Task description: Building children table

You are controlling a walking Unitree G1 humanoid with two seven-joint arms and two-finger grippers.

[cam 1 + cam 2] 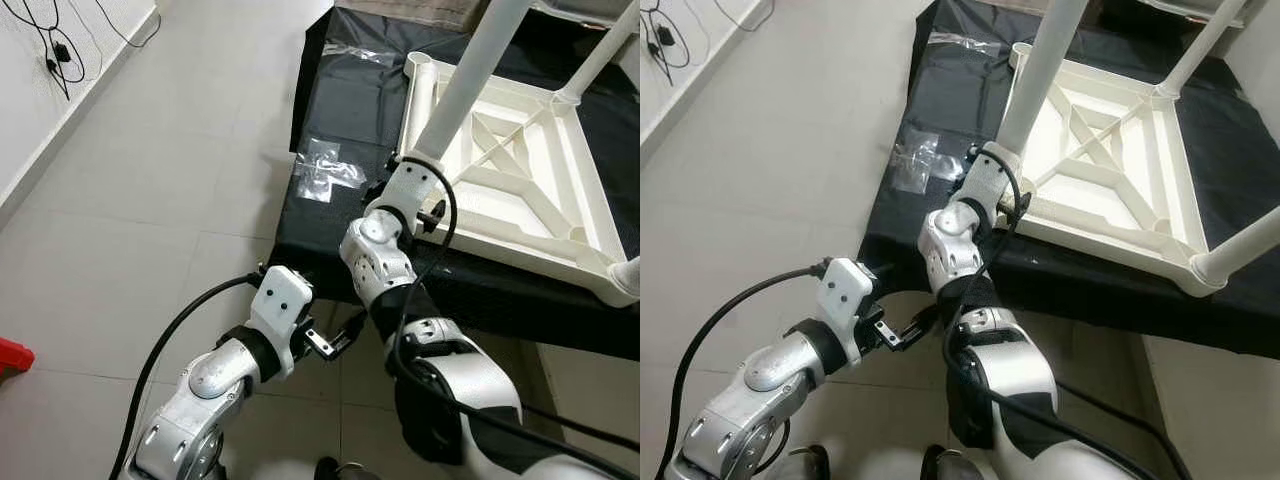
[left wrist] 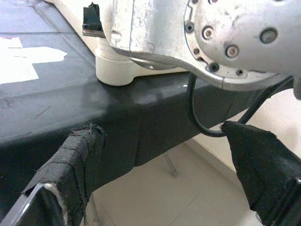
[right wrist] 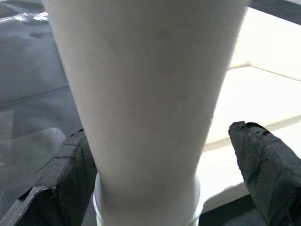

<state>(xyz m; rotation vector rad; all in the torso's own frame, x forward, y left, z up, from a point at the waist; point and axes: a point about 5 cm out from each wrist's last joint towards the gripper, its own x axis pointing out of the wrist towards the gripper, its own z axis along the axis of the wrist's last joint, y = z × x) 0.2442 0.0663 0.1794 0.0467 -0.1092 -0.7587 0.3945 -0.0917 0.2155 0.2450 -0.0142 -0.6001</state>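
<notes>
- The right gripper [image 3: 155, 179] is at the near corner of the upturned white tabletop [image 1: 520, 190], its black fingers [image 3: 268, 174] spread to either side of a white leg [image 1: 470, 80] that stands upright in that corner's socket. One finger sits against the leg's side; the other is apart from it, so the leg is straddled rather than clamped.
- Beyond that gripper, the tabletop lies underside up on a black cover [image 1: 340, 110], ribs showing, with two more legs [image 1: 1200, 45] rising at other corners.
- The tabletop's remaining corner has no leg.
- Clear plastic wrap [image 1: 325, 172] lies on the cover, near the right gripper.
- The left gripper [image 2: 155, 188] hangs off the cover's edge, beside the right arm [image 1: 385, 260], fingers [image 2: 70, 160] apart and empty.
- A red thing [image 1: 12, 357] lies on the tiled floor [image 1: 150, 200], well apart.
</notes>
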